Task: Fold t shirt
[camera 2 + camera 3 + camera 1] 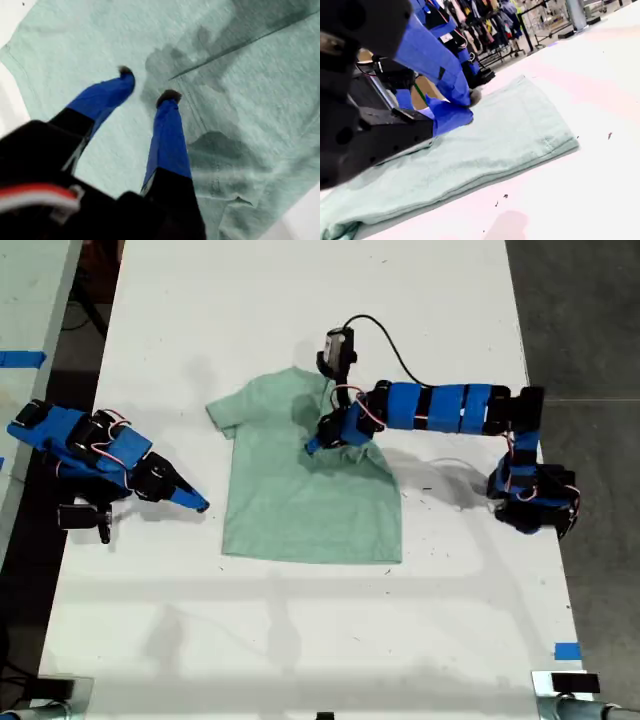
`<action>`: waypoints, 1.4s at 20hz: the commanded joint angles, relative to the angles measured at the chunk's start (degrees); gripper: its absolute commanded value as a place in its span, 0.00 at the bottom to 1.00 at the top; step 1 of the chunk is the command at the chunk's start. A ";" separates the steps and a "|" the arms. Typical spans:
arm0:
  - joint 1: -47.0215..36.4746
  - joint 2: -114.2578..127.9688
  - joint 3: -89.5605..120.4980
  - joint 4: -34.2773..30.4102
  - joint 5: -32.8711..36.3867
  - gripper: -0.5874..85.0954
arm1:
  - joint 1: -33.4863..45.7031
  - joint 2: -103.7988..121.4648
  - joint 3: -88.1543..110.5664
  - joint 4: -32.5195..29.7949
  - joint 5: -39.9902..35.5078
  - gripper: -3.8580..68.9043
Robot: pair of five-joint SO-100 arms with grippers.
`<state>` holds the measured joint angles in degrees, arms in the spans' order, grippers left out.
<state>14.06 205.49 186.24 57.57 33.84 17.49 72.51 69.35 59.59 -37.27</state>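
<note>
Exterior view: my first gripper (318, 440) fingers parted over the t shirt (300, 500), my second gripper (195, 502) fingers closed, empty.

The t shirt (75, 40) is seen spread beneath my first pincer (147, 85), whose two blue, black-tipped fingers (167, 135) are parted just above the pale green cloth. Creases and shadows are shown beyond them.

White table (300, 640): long, matte top, scattered dark specks on its surface. Blue tape marker (567, 651): on the table, near the edge at the exterior view's right. Second blue tape strip (22, 359): off the table, on a pale adjoining surface. Clothing racks (485, 25): beyond the table's far end, blurred.
</note>
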 commanded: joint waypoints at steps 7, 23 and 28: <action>-0.35 0.53 2.46 -0.18 0.26 0.00 | 3.34 25.84 5.62 18.81 -2.81 0.16; -0.35 0.53 2.46 -0.09 0.09 0.01 | -2.90 128.06 108.98 16.17 8.61 0.20; -0.35 0.53 2.46 -0.09 0.09 0.01 | -3.52 128.14 108.72 16.87 -3.60 0.20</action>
<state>14.06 205.49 186.24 57.57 33.84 13.89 199.95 174.73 76.38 -32.70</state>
